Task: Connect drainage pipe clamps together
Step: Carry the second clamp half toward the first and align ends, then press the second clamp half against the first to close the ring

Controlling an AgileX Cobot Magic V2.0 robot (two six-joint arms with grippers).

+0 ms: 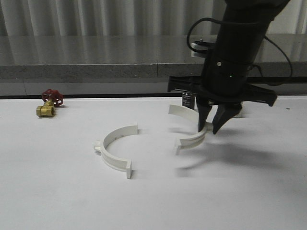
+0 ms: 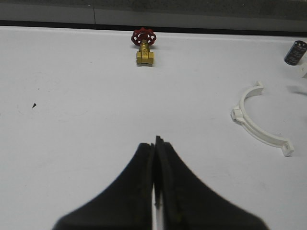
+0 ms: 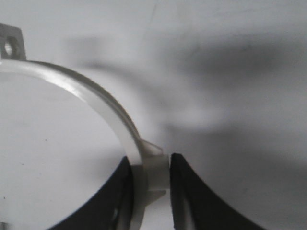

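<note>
White tabletop before grey counter. Right gripper (image 1: 213, 125) clenched on one white plastic semicircular half-ring (image 1: 190, 126), tilted; matching white half-ring (image 1: 115, 149) flat to its left, open sides facing. Left gripper (image 2: 156, 143) closed, empty.

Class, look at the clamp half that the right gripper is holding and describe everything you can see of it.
The held clamp half is a white, plastic-looking semicircular band with flat end tabs; one tab shows a round hole in the right wrist view. The right gripper pinches it at mid-arc, around a small side lug. It faces the other clamp half, apart from it. Whether it touches the table cannot be told.
</note>
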